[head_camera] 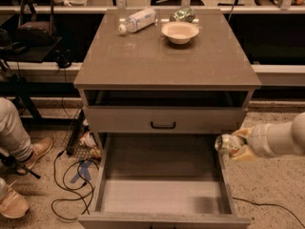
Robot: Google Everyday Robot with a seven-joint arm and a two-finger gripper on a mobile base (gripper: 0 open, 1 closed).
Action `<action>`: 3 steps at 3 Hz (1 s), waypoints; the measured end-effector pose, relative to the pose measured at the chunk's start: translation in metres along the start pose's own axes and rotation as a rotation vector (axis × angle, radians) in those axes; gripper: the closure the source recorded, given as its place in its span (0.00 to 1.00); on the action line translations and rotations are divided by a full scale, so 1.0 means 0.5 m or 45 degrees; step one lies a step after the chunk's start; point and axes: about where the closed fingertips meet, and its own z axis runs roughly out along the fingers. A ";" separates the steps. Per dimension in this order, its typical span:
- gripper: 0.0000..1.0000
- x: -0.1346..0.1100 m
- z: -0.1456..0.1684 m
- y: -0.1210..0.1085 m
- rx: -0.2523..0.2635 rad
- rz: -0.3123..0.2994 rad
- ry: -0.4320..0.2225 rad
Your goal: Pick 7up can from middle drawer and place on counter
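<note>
Pincer [237, 145] is at the right wall of the open drawer [157, 194], near the drawer's back end, reaching in from outside on the right. It's clamped on the 7up can [224, 143]. The can is tipped sideways in the grip, silver end toward the drawer interior, just over that right wall. The surface [162, 66] above the drawer carries a bowl [179, 31], clear bottle [137, 21] and green packet [183, 15], all toward its far edge.
</note>
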 end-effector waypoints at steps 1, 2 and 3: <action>1.00 -0.015 -0.172 -0.120 0.182 -0.096 0.001; 1.00 -0.016 -0.173 -0.121 0.182 -0.099 0.001; 1.00 -0.031 -0.248 -0.165 0.239 -0.152 0.012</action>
